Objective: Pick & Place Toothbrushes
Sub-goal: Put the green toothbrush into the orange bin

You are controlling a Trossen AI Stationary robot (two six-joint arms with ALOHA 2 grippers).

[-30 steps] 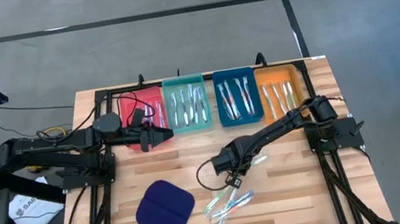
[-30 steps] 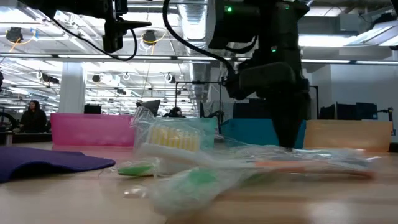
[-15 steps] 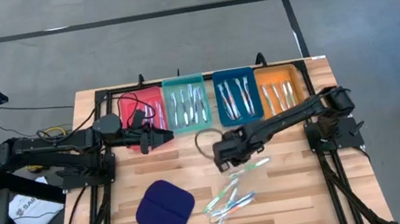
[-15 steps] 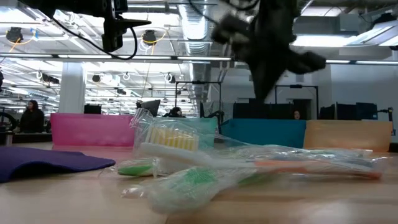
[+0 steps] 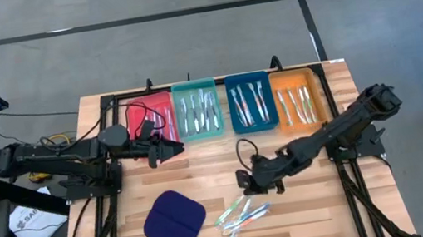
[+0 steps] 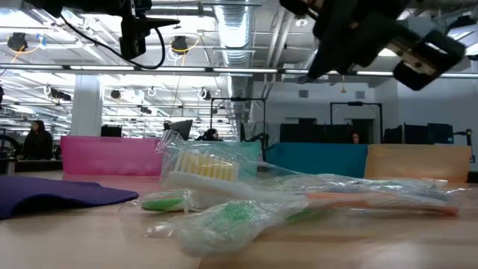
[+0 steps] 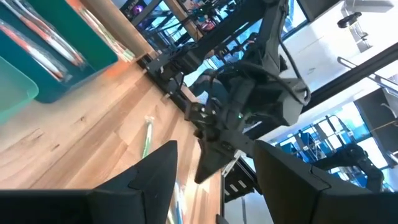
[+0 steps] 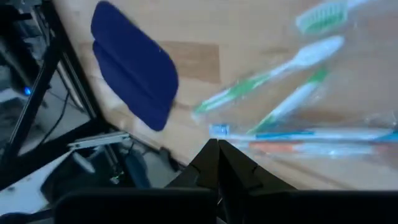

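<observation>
- High view: most toothbrushes (image 5: 200, 110) already lie in the 4 trays (image 5: 251, 102); about 5 loose toothbrushes (image 5: 241, 214) remain on the bench (image 5: 202, 170).
- Right hand (image 5: 248, 182), fingers together and empty, hangs just beyond them.
- Left hand (image 5: 176, 148), fingers apart, waits near the red tray (image 5: 142, 112).

You see two dark, near-black arms built from slim tubular links with bulkier rounded joint housings. The left arm (image 5: 74, 152) carries a tangle of yellow and orange wiring near its base and a black cable looping by its wrist. The right arm (image 5: 338, 125) has a thin black cable arcing above its wrist. The left gripper (image 7: 214, 180) shows two broad, flat, matte-black fingers; the right gripper (image 8: 217, 158) ends in dark, pointed fingers.
</observation>
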